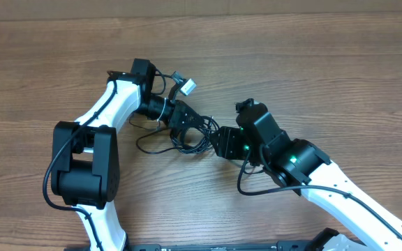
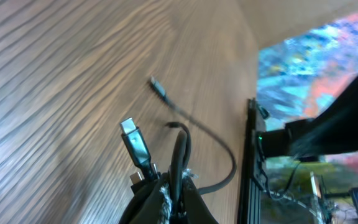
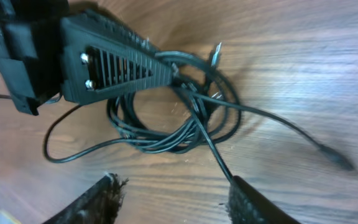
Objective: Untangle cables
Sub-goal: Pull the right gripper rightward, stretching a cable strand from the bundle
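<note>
The cables (image 1: 176, 141) are thin black cords lying in a loose tangle on the wooden table between the two arms. My left gripper (image 1: 191, 124) reaches into the tangle from the upper left. In the left wrist view my left gripper (image 2: 179, 185) is shut on one black cord, with a flat metal plug (image 2: 130, 129) sticking up beside it. A second plug tip (image 2: 156, 85) rests on the wood farther off. My right gripper (image 1: 213, 138) is at the tangle's right side. In the right wrist view my right gripper (image 3: 173, 183) stands open over bare wood, and one strand (image 3: 213, 149) runs to its right finger (image 3: 253, 199).
A loose cord end (image 3: 331, 154) trails off to the right of the coil (image 3: 160, 127). A small white camera is mounted on the left wrist. A black rail (image 2: 252, 168) runs along the table's near edge.
</note>
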`<state>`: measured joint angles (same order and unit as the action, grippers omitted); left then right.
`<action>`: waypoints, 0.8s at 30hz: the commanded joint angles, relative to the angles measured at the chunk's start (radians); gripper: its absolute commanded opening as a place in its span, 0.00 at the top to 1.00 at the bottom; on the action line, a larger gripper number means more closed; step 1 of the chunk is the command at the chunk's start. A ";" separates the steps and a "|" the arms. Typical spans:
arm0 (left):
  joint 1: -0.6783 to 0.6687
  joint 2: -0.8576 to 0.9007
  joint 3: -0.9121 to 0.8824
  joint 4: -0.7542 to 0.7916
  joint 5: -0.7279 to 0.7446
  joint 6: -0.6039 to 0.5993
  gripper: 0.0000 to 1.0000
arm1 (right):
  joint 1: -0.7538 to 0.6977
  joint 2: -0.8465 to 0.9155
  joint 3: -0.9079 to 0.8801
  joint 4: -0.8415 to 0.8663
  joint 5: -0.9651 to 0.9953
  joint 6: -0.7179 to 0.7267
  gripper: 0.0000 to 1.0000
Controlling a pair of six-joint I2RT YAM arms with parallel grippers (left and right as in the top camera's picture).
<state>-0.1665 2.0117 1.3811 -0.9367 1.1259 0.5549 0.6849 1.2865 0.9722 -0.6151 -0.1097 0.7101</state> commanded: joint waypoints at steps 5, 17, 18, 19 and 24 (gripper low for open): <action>0.017 0.011 0.013 0.003 0.203 0.156 0.96 | -0.011 0.013 -0.001 0.018 -0.021 -0.039 0.52; 0.036 0.011 0.013 0.018 0.142 0.141 0.96 | -0.172 0.043 -0.002 -0.058 -0.050 -0.057 0.74; 0.036 0.011 0.013 0.017 0.159 0.142 0.96 | -0.169 0.068 -0.003 -0.067 -0.056 -0.058 0.65; 0.035 0.011 0.013 0.017 0.166 0.142 0.96 | -0.167 0.082 -0.003 -0.070 -0.062 -0.068 0.61; 0.035 0.011 0.013 0.013 0.181 0.142 0.96 | -0.168 0.174 -0.003 -0.071 -0.062 -0.118 0.48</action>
<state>-0.1364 2.0117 1.3811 -0.9203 1.2469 0.6689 0.5133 1.4090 0.9722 -0.6926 -0.1707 0.6266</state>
